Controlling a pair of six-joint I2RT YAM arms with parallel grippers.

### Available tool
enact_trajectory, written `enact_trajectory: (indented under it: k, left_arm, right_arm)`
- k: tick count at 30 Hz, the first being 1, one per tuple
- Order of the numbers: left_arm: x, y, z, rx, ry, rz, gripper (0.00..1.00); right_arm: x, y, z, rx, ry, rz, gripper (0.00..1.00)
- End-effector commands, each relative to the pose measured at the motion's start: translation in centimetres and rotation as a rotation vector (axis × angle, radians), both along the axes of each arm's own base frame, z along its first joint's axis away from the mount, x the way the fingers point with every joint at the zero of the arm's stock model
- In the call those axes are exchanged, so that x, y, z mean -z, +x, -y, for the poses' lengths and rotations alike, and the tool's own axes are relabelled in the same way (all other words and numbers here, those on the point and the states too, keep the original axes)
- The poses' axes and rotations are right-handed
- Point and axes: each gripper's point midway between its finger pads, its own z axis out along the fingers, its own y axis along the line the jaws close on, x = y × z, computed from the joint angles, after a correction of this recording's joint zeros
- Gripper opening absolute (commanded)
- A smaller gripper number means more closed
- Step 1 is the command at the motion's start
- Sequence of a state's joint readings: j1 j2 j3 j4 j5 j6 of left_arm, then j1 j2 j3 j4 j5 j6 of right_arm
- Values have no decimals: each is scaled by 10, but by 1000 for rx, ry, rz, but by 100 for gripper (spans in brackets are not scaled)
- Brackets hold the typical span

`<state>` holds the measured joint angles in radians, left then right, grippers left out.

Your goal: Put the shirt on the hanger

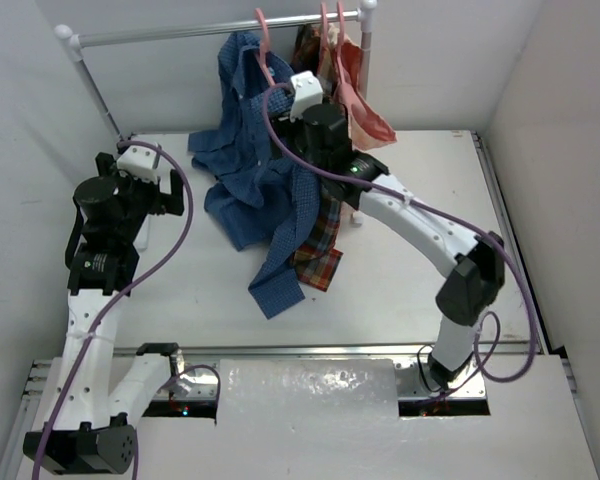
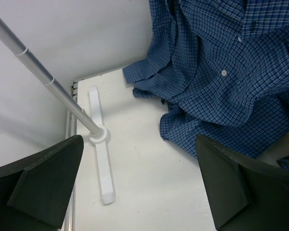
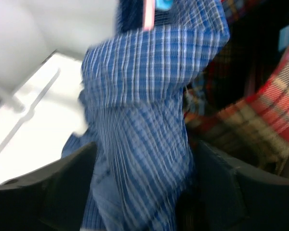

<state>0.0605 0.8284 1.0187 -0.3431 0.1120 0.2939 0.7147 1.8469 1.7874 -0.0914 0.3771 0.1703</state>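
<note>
The blue check shirt hangs by its collar part from the pink hanger on the rail and slumps in a heap onto the table. My right gripper is up at the shirt just below the hanger. In the blurred right wrist view its fingers stand wide apart with a fold of the shirt between them, and the hanger shows above. My left gripper is open and empty, left of the shirt. In the left wrist view it is over bare table, with the shirt beyond.
The clothes rail spans the back; its left pole and white foot stand near my left gripper. A red plaid shirt and a peach garment hang just right of the blue shirt. White walls enclose the table.
</note>
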Motion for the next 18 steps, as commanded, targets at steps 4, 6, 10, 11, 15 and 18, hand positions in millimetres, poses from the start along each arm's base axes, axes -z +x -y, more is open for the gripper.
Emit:
enact_trajectory:
  k: [4, 6, 10, 11, 15, 18]
  left_arm:
    - [-4, -2, 12, 77, -7, 20, 100]
    - [5, 0, 14, 86, -8, 3, 100]
    - [54, 9, 17, 115, -5, -100, 99]
    - [63, 14, 20, 135, -8, -108, 99]
    - [114, 39, 30, 164, -17, -194, 99]
    - [153, 61, 60, 215, 71, -258, 100]
  right_arm:
    - [-36, -56, 6, -170, 11, 93, 99]
    - [-43, -69, 17, -172, 3, 107, 99]
    - [-16, -93, 33, -193, -24, 66, 99]
    - [-12, -100, 32, -228, -22, 62, 99]
    - [6, -131, 40, -311, -30, 40, 99]
    - [23, -145, 46, -350, -53, 18, 99]
